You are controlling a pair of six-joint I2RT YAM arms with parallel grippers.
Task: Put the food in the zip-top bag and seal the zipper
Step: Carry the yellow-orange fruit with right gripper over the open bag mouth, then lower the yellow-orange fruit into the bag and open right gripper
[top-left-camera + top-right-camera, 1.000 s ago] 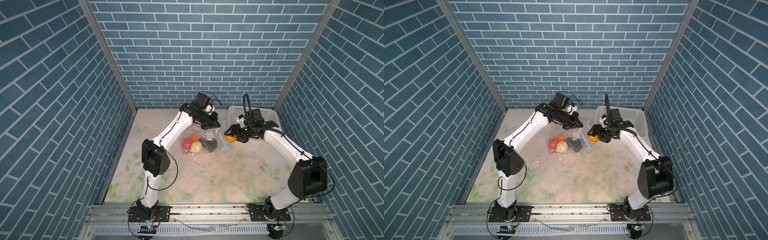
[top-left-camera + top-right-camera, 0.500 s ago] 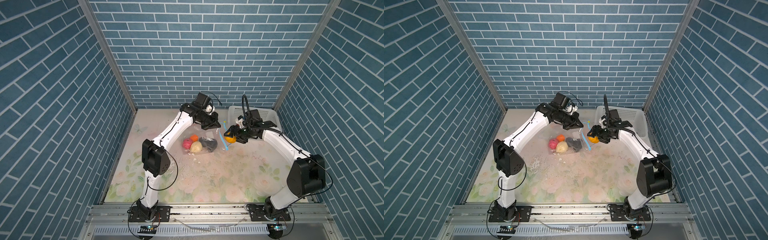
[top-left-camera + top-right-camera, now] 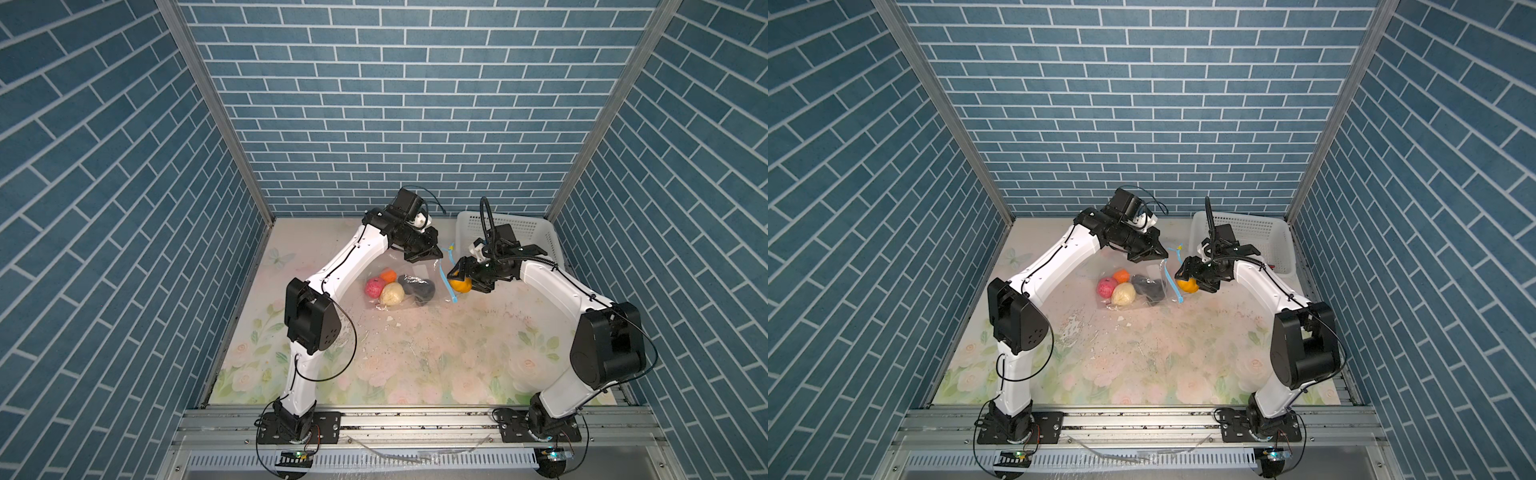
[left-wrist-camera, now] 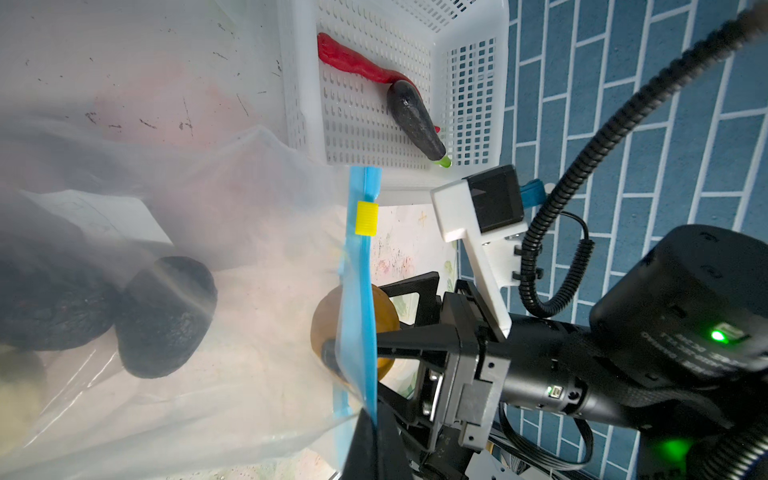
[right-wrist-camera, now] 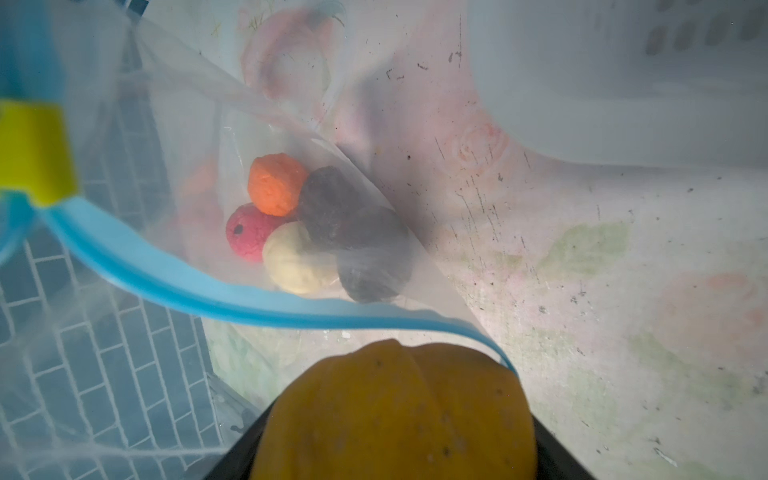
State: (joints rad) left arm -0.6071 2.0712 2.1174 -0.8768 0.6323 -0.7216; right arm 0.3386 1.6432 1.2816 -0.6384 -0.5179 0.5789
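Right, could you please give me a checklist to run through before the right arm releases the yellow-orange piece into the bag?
1. Bag held: ok; the left gripper is shut on the zip-top bag at its mouth edge.
2. Food gripped: ok; the right gripper is closed around the yellow-orange piece.
3. Piece past the zipper: cannot tell; the blue strip curves just beyond its top edge in the right wrist view.
4. Room inside: ok; the pink ball, orange ball, cream piece and black lumps lie at the far end.
5. Basket emptied: not ok; a red chili and a dark eggplant lie in the white basket.
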